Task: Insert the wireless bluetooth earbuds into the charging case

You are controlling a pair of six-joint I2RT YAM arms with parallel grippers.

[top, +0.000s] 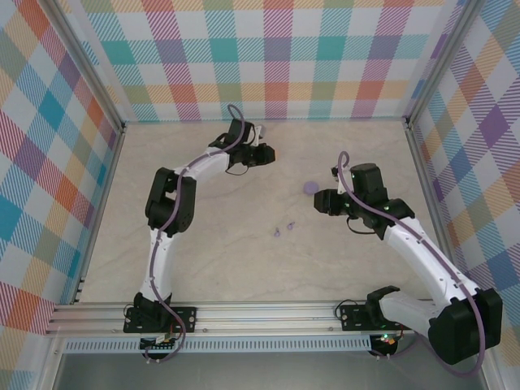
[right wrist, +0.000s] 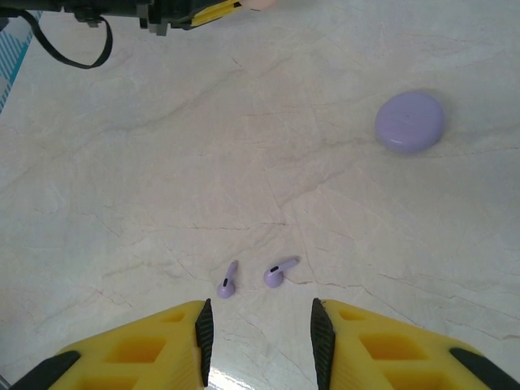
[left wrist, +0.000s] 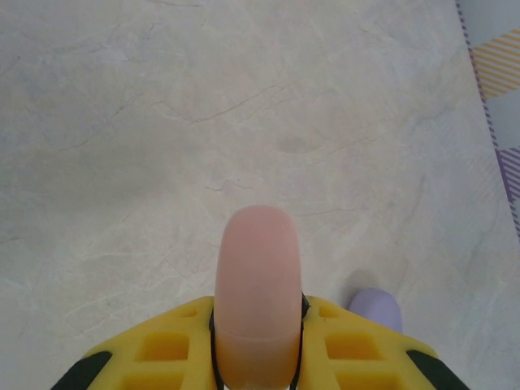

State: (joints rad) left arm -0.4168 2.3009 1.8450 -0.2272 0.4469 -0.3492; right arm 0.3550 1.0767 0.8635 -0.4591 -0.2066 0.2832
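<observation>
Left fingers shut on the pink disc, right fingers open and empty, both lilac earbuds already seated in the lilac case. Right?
No. Both lilac earbuds lie loose on the table, apart from the lilac case; the right wrist view shows it. Rest stands: left fingers shut on the pink disc, right fingers open, empty.

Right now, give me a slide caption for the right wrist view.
Open right hand hovers over two lilac earbuds on the marble table, round lilac case beyond.
</observation>
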